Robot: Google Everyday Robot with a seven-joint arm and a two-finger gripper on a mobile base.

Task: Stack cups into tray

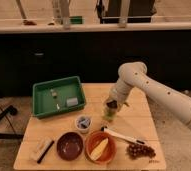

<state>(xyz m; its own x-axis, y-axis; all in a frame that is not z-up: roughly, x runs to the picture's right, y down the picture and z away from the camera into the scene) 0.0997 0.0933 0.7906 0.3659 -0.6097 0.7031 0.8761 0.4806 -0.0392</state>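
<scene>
Shows a flat rectangular tabletop of pale wood before a dark counter. At back left, the tray: shallow rectangular bin of smooth green plastic with raised rim, a few small items inside. Just beside its front right corner, outside it, a small grey-blue cup, upright on the wood. Along the front edge, a round brown bowl just beside a round orange bowl with something pale yellow in it; further right, a white utensil and a dark bumpy cluster. Reaching in from the right, a thick smooth white arm, bent at a rounded elbow, then down. At its end the gripper, directly upon the pale yellow-green cup near the tabletop's middle, right of the tray and apart from it. Gripper's opening and any hold on this cup: impossible to tell.
</scene>
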